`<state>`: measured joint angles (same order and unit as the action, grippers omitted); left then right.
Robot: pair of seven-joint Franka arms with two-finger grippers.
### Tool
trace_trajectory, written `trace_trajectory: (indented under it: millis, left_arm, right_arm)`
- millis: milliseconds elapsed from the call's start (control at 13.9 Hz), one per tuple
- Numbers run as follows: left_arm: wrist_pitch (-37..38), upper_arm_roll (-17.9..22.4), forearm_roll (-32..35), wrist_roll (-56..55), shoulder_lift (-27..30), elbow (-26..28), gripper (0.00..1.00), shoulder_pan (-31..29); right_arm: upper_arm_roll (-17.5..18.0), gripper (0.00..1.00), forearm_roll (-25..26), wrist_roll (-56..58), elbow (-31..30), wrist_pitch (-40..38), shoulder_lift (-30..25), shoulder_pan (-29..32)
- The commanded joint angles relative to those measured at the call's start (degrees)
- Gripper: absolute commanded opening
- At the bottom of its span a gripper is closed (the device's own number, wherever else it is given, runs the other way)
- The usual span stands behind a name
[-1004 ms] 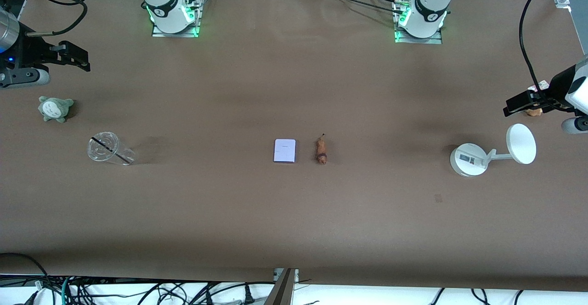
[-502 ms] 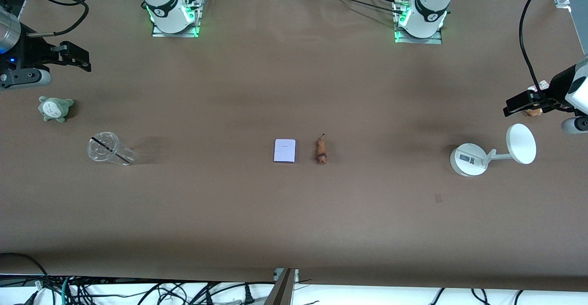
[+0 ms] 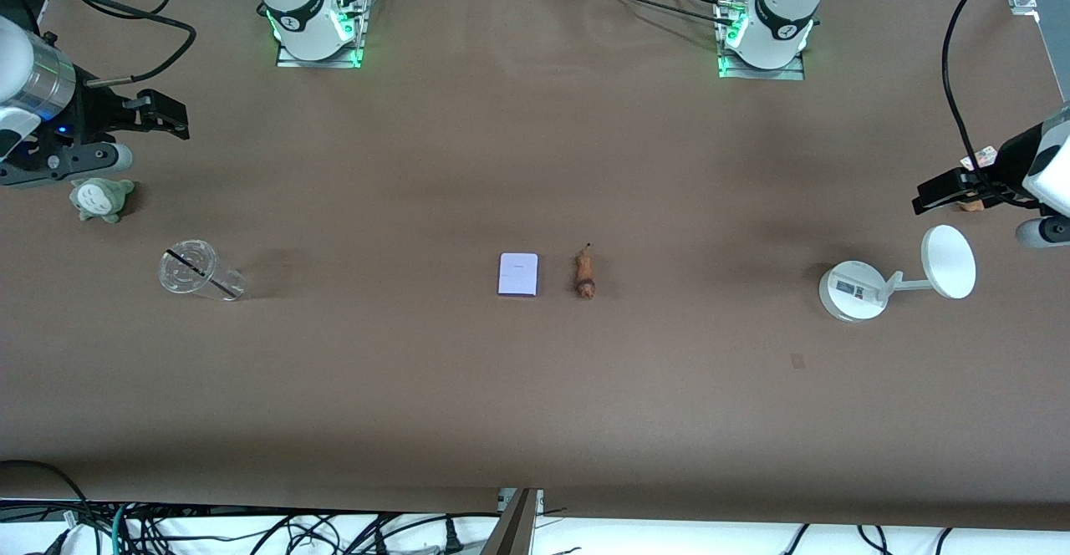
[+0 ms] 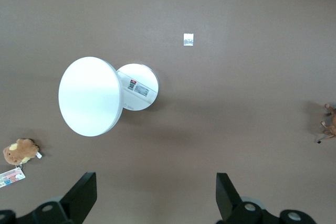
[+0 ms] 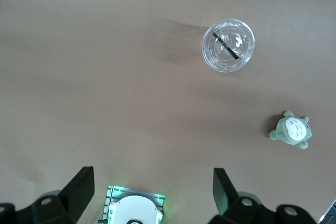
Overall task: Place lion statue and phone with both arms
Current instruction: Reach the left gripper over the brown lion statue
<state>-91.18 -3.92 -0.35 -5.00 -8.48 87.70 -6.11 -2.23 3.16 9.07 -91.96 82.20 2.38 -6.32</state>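
Observation:
The phone (image 3: 518,274), a flat pale lavender rectangle, lies at the table's middle. The lion statue (image 3: 584,273), a tiny orange-brown figurine with a darker end, lies just beside it toward the left arm's end; its edge shows in the left wrist view (image 4: 329,123). My left gripper (image 3: 936,190) (image 4: 156,192) is open and empty, up in the air at the left arm's end of the table over the brown plush. My right gripper (image 3: 165,112) (image 5: 152,190) is open and empty, up in the air at the right arm's end near the grey-green plush.
A white round stand with a disc (image 3: 899,277) (image 4: 105,95) stands near the left gripper. A brown plush with a card tag (image 4: 21,151) lies beside it. A clear plastic cup (image 3: 196,272) (image 5: 228,45) and a grey-green plush (image 3: 100,197) (image 5: 291,131) lie at the right arm's end.
My right gripper has moved a little toward the table's middle and nearer the grey-green plush. My left gripper has shifted slightly. The phone and lion statue have not moved.

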Motion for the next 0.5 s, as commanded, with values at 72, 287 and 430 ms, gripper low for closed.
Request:
trace_trajectory:
  millis: [72,287,430]
  left_arm:
    - [0.39,-0.91,-1.4,0.34,-4.52,-4.21,1.0,3.2]
    - [-3.11,-0.91,-1.4,-8.06,-8.82,-4.91,1.0,10.04]
    - [-8.55,-0.91,-1.23,-15.97,-13.03,-4.91,1.0,15.67]
  right_arm:
    - [0.03,1.0,-0.35,0.16,1.25,-0.9,0.52,-1.32]
    - [0.03,1.0,-0.35,-0.02,1.25,-1.08,0.61,-1.5]
    - [-0.06,1.0,-0.44,-0.02,1.25,-1.08,0.61,-1.42]
